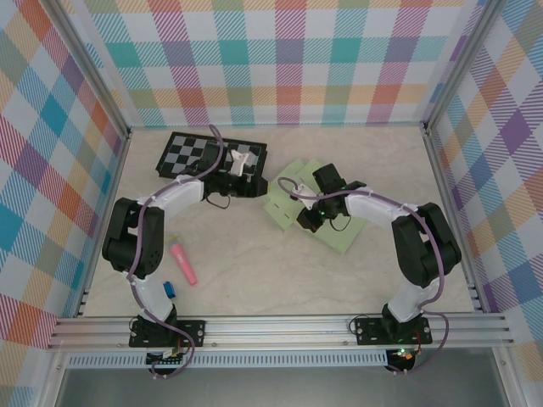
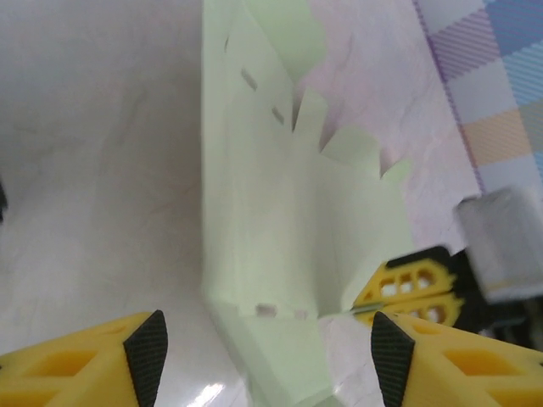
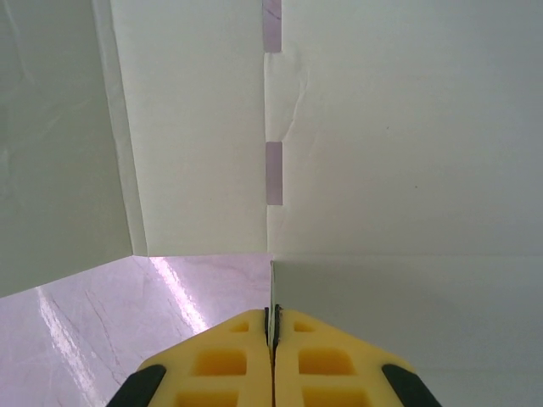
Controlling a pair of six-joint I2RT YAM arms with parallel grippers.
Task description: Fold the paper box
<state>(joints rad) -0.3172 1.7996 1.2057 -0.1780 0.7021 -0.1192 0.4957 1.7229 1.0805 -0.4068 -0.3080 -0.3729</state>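
Pale-green thin card, matte and smooth, makes up the paper box (image 1: 335, 237), which lies a little right of the tabletop's centre. It is partly folded: one panel stands up as a wall while others lie flat. In the left wrist view the paper box (image 2: 280, 212) shows a crisp straight fold, small rectangular slots and a jagged row of pointed tabs along its far edge. In the right wrist view the card (image 3: 407, 153) shows two slots on a crease and a faint wrinkle beside them.

The right gripper (image 3: 271, 326), with yellow ribbed fingers, is pressed together on a thin edge of the card; the same pinch shows from the left wrist (image 2: 407, 292) and from above (image 1: 299, 216). The left gripper (image 2: 265, 349) holds its jaws spread wide, its black pads on either side of the box's near end, not visibly touching it; from above it sits at the box's left edge (image 1: 259, 182).

A black-and-grey checkerboard (image 1: 191, 153) lies near the far edge, left of centre. A pink marker (image 1: 184, 263) and a small blue object (image 1: 170, 290) rest toward the near-left corner of the glossy, marbled beige tabletop (image 1: 254, 280).
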